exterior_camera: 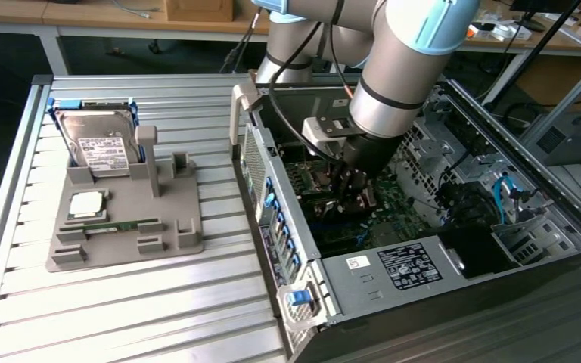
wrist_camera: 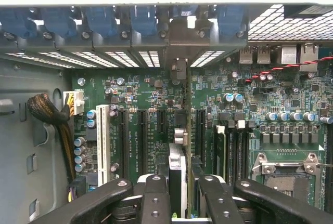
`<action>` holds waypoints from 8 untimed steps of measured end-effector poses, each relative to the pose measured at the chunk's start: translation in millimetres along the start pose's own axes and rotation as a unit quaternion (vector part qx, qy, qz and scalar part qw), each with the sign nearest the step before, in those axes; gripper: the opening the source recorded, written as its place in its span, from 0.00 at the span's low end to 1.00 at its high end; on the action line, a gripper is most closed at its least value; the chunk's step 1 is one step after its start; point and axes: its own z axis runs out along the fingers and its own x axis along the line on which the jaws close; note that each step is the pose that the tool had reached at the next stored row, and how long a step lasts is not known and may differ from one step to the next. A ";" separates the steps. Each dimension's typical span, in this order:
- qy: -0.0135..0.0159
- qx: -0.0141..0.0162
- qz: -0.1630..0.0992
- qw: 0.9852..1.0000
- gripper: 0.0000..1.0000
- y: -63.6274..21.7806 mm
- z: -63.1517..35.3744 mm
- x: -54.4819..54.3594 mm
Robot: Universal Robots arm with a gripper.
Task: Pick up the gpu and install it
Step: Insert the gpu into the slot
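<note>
1. Gripper (wrist_camera: 178,195) clamped on the gpu (wrist_camera: 177,174), held edge-on, inside the open computer case (exterior_camera: 270,189).
2. Poised above the motherboard (wrist_camera: 145,99), over its expansion slots (wrist_camera: 141,135).
3. Best kept upright, edge squared to one slot, bracket toward the rear openings.

Inside the open computer case (exterior_camera: 422,272), the gripper (wrist_camera: 179,195) holds the gpu (wrist_camera: 177,172) edge-on just above the motherboard (wrist_camera: 151,104), with upright slots close on both sides. The blue-clipped rear wall (wrist_camera: 130,24) stands ahead, and a cable bundle (wrist_camera: 52,117) crowds one side.
</note>
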 end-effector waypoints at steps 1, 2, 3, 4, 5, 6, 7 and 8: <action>0.000 0.000 0.000 1.000 0.27 0.0 0.0 0.0; 0.000 0.000 0.000 1.000 0.27 0.0 0.2 0.0; 0.000 0.000 0.000 1.000 0.27 0.0 0.4 0.0; 0.000 0.000 0.000 1.000 0.27 0.0 0.7 0.0; 0.000 0.000 0.000 1.000 0.27 -0.1 1.3 -0.1; 0.000 0.000 0.000 1.000 0.27 -0.1 1.8 -0.3; 0.000 0.000 0.000 1.000 0.27 -0.1 2.1 -0.4; 0.000 0.000 0.000 1.000 0.27 -0.1 2.3 -0.6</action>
